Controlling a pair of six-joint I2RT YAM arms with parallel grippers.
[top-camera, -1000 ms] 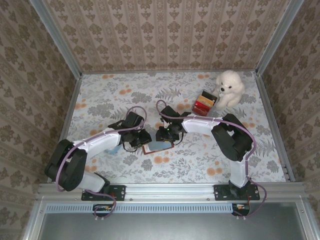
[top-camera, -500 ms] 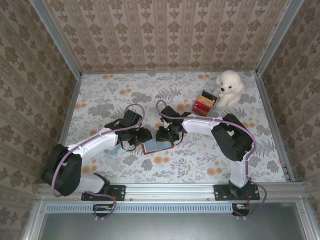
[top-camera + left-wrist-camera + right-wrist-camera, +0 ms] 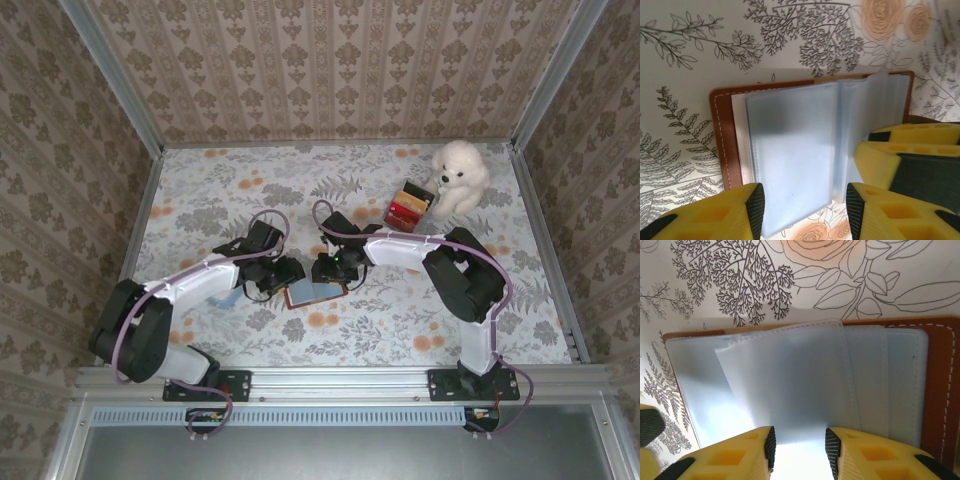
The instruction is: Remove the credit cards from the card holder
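The brown card holder lies open on the flowered table between both grippers. Its leather edge frames frosted plastic sleeves; I cannot tell whether credit cards sit inside them. My left gripper hangs open over the near edge of the sleeves, with nothing clamped. From the opposite side, my right gripper stands over a lifted sleeve page, its pads apart. The right gripper's yellow fingers rest on the holder's right half. A pale blue flat piece lies by the left arm.
A white plush dog sits at the back right with a small red and dark box beside it. Patterned walls close in the table on three sides. Both arms meet at the table's middle.
My left gripper's jaws have spread wider, and it has shifted slightly toward the holder. The right gripper and the holder have stayed put.
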